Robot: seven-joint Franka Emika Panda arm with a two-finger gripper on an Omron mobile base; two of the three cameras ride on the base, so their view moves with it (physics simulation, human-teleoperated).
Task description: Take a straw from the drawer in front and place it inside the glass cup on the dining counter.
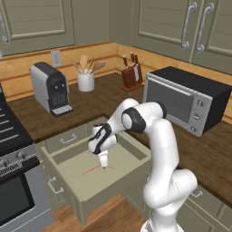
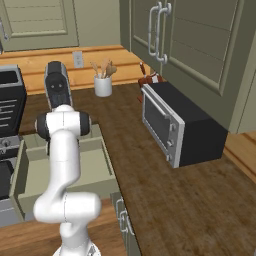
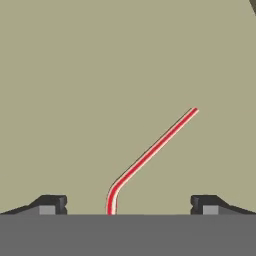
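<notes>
Sage-green cupboard doors (image 1: 38, 20) with silver handles ran along the top of the room, over a band of light wood backsplash (image 1: 27, 68) with a wall socket (image 1: 56, 58). The dark wood worktop (image 2: 165, 200) turned the corner, carrying a coffee machine (image 1: 50, 88), a white crock of wooden spoons (image 1: 85, 79), a knife block (image 1: 132, 74) and a black toaster oven (image 1: 190, 99). A stove (image 1: 13, 172) stood left, on a wood plank floor (image 1: 108, 219).

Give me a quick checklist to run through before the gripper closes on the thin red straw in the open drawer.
1. Sage-green drawer pulled open: ok.
2. Thin red bent straw lying flat on the pale drawer floor: ok.
3. Two-finger gripper open, tips spread: ok.
4. Straw between the finger tips in the hand view: ok, its bent end sits there.
5. Tips low enough to grasp: cannot tell.
6. Glass cup located: cannot tell.
</notes>
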